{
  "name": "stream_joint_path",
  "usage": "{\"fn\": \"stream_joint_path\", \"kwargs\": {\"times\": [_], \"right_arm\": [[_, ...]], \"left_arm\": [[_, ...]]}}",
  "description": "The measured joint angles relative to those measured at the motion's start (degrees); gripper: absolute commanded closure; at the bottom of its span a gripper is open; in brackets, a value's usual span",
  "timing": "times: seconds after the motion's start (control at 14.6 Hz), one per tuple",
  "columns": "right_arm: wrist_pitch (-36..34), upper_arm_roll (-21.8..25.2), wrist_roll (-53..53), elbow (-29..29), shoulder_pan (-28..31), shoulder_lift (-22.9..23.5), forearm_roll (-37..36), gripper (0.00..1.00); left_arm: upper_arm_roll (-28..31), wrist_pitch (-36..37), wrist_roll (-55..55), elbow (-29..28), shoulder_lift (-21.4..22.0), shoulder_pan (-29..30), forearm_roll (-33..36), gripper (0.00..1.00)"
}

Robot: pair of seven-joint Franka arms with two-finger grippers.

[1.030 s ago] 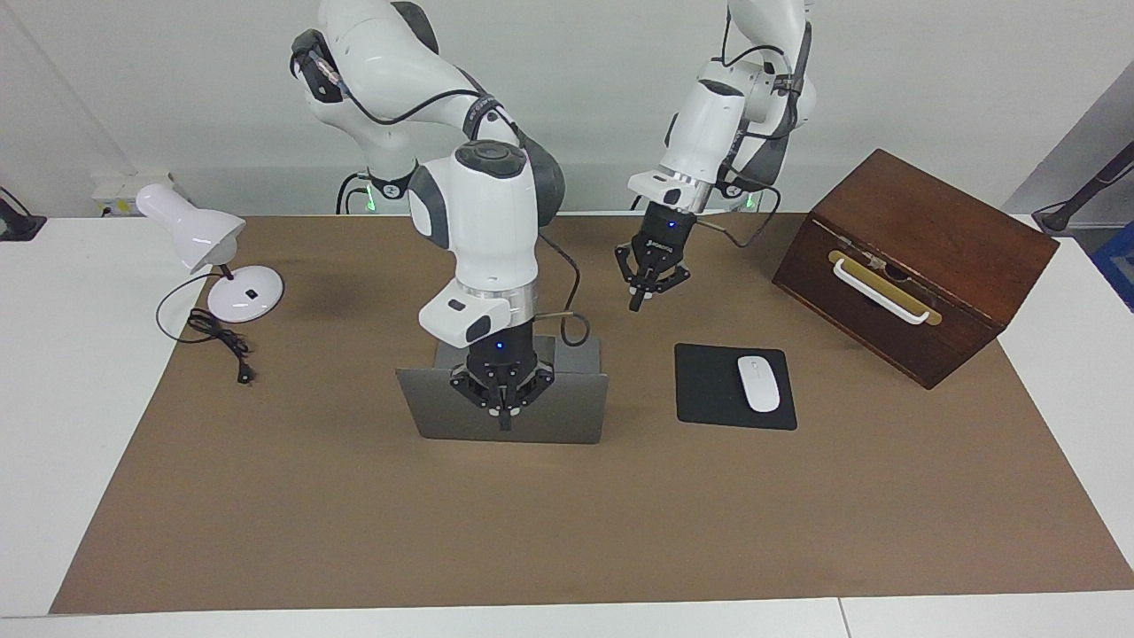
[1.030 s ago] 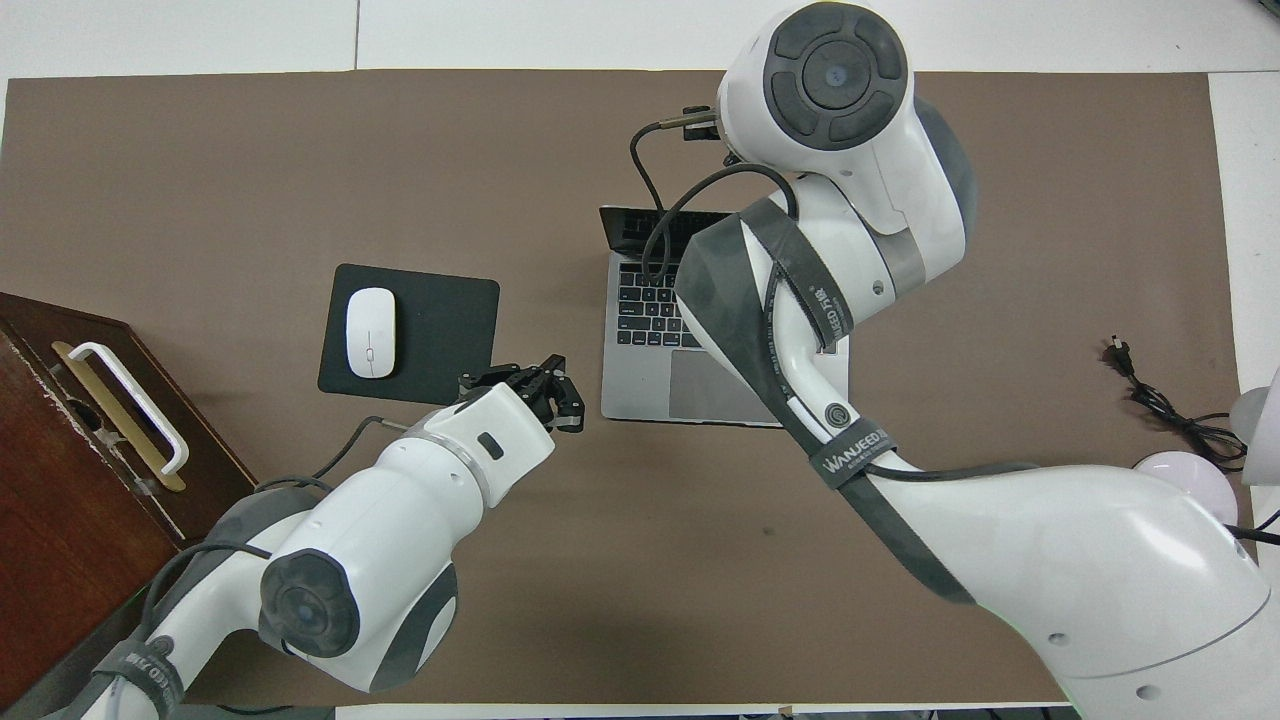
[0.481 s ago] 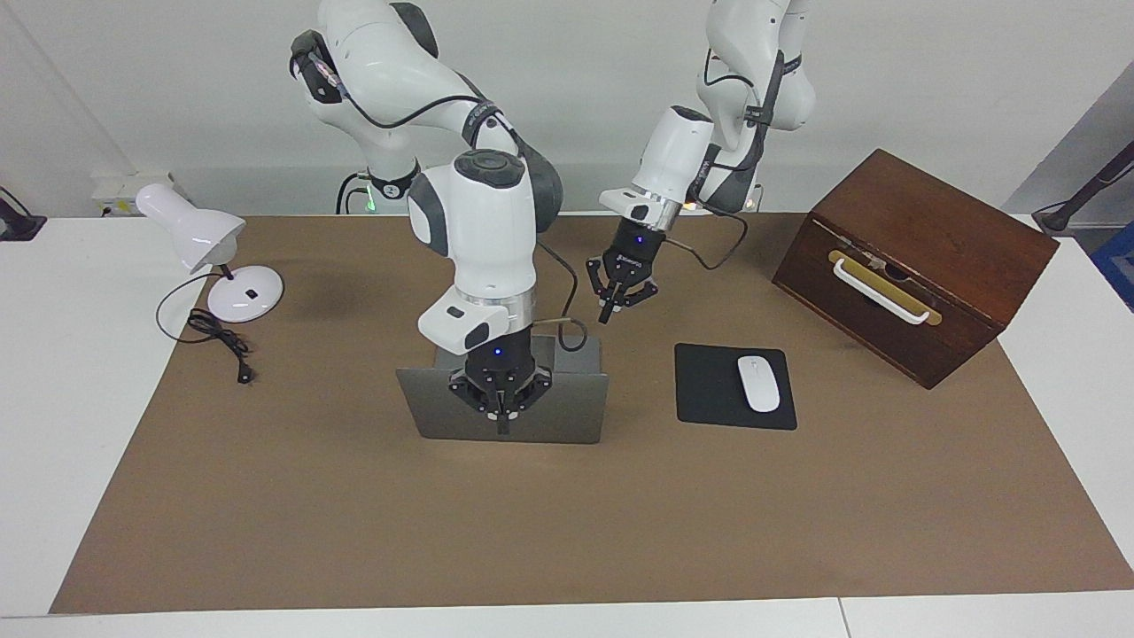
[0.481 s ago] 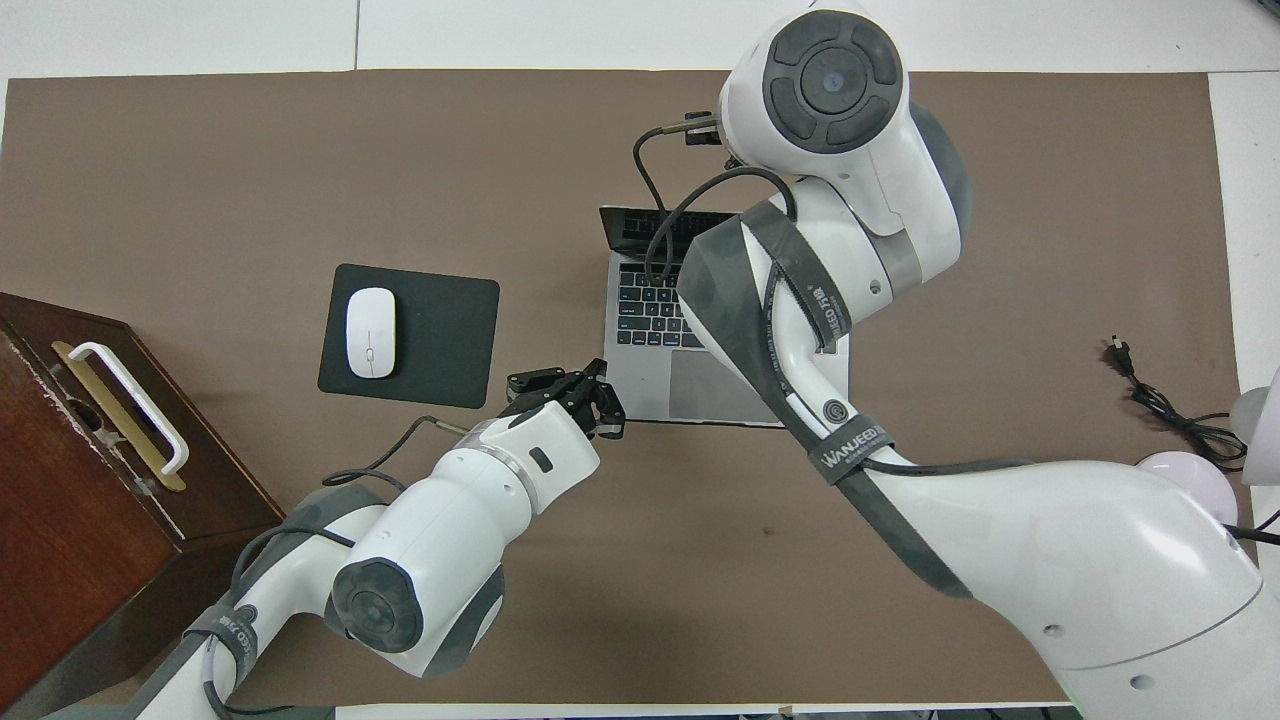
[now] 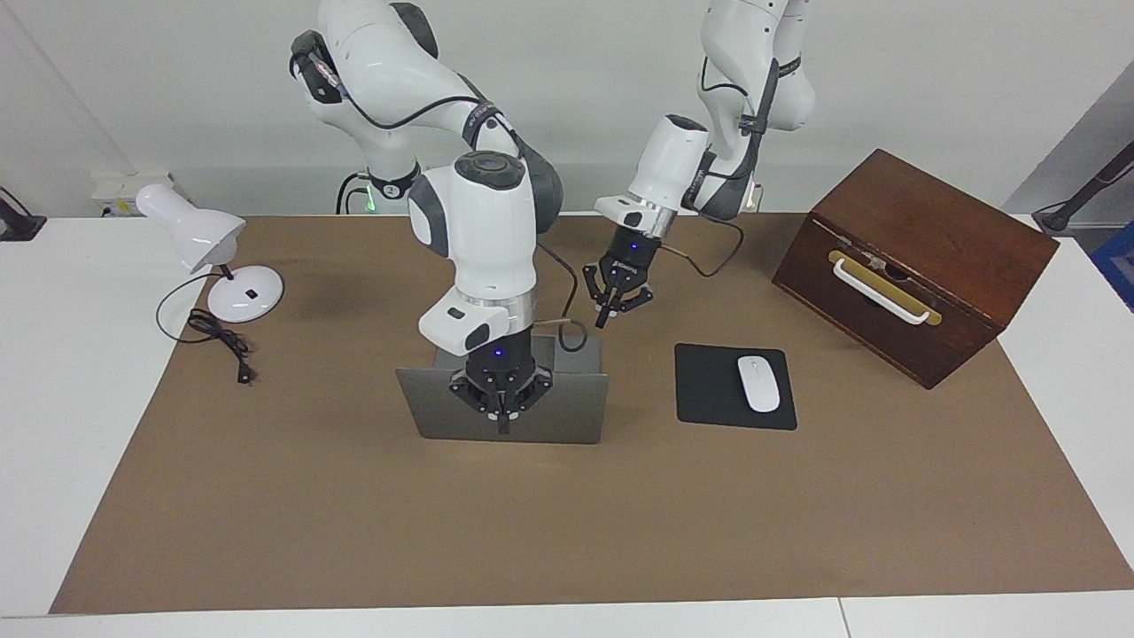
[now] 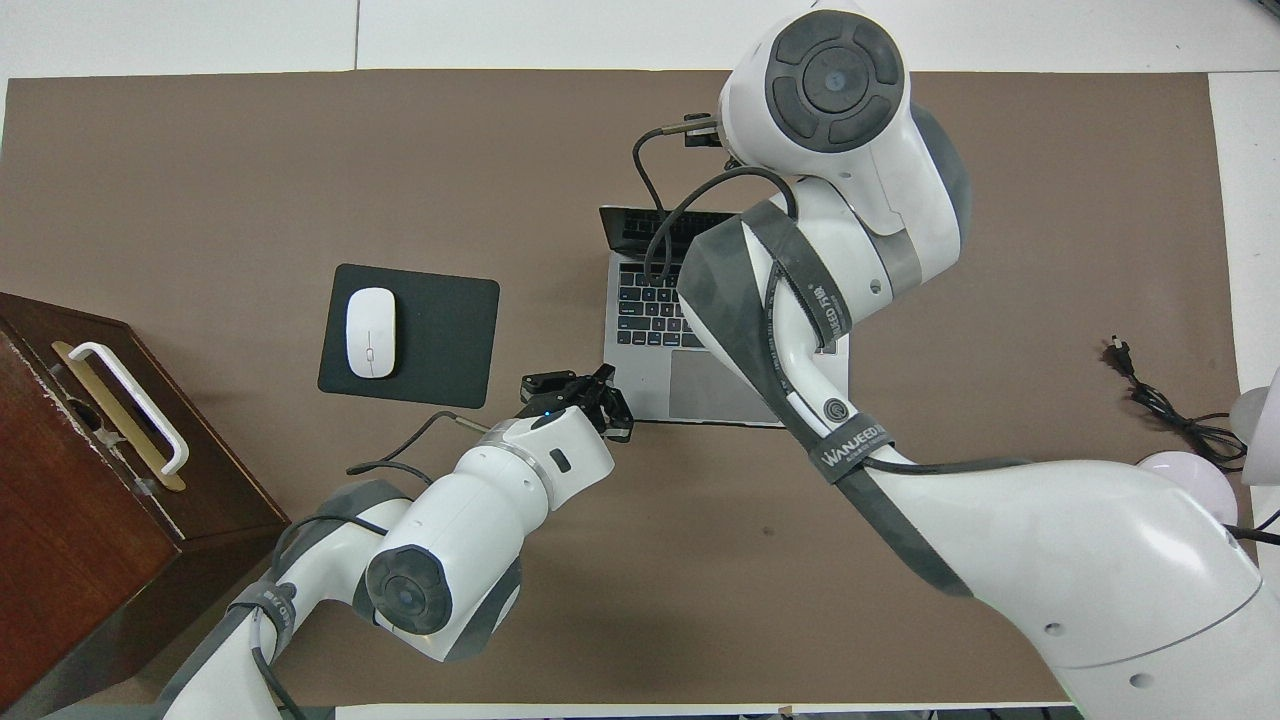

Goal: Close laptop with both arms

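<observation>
The laptop (image 5: 567,409) stands open on the brown mat, its silver-grey lid upright with the outer face turned away from the robots. Its keyboard (image 6: 648,310) shows in the overhead view, partly under the right arm. My right gripper (image 5: 503,422) is shut and hangs down across the middle of the lid's outer face; I cannot tell if it touches. In the overhead view the right arm's wrist hides it. My left gripper (image 5: 605,316) (image 6: 598,384) is shut and empty, in the air over the laptop base's corner at the left arm's end.
A black mouse pad (image 5: 709,390) with a white mouse (image 5: 758,383) lies beside the laptop toward the left arm's end. A dark wooden box (image 5: 917,257) sits past the pad. A white desk lamp (image 5: 208,244) and its cord (image 5: 221,341) stand at the right arm's end.
My left gripper has swung from beside the mouse pad over to the laptop's corner, still shut. The right gripper has stayed at the lid, and the lid's angle looks the same.
</observation>
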State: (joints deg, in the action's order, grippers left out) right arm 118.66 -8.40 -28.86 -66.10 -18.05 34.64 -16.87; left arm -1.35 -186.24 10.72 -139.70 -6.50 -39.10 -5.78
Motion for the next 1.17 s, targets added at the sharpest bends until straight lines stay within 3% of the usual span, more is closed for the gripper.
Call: {"fn": "stream_joint_path", "kwargs": {"times": [0.69, 1.17], "right_arm": [[0.0, 0.0, 0.0, -1.0, 0.2, 0.0, 0.1, 1.00], [-0.4, 0.0, 0.1, -1.7, 1.0, 0.0, 1.2, 1.00]], "left_arm": [[0.1, -9.4, -1.2, 1.9, -10.8, -1.9, 0.0, 1.00], [0.2, -9.7, -5.3, 2.1, -11.3, -1.9, 0.0, 1.00]]}}
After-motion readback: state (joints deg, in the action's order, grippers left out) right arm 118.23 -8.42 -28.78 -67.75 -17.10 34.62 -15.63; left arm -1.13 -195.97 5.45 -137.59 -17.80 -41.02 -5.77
